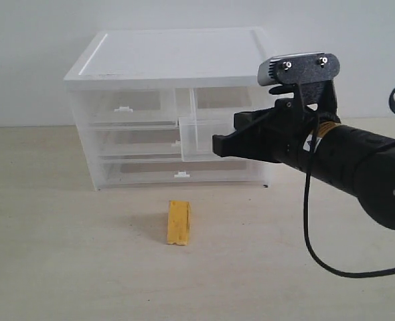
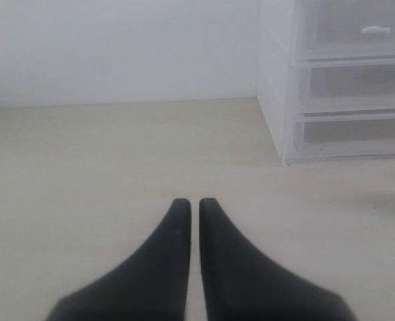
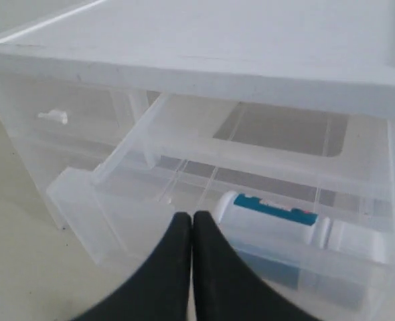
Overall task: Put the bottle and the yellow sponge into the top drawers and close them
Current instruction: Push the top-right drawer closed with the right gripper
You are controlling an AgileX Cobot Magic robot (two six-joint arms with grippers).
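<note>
- Yellow sponge [image 1: 179,223], a porous orange-yellow block, lies on the table [image 1: 63,267] in front of the cabinet [image 1: 171,60], clear of it. The right arm reaches in level, with the right gripper [image 1: 219,144] at the pulled-out right top drawer [image 1: 197,134]. The left top drawer [image 1: 122,100] is pushed in.
- Left gripper [image 2: 192,202] hangs over bare table, fingers pressed together on nothing, apart from the cabinet.
- Right gripper is pinched closed and empty, its tips by the open drawer's front wall. The bottle [image 3: 271,212] lies on its side inside, white with a teal band.
</note>
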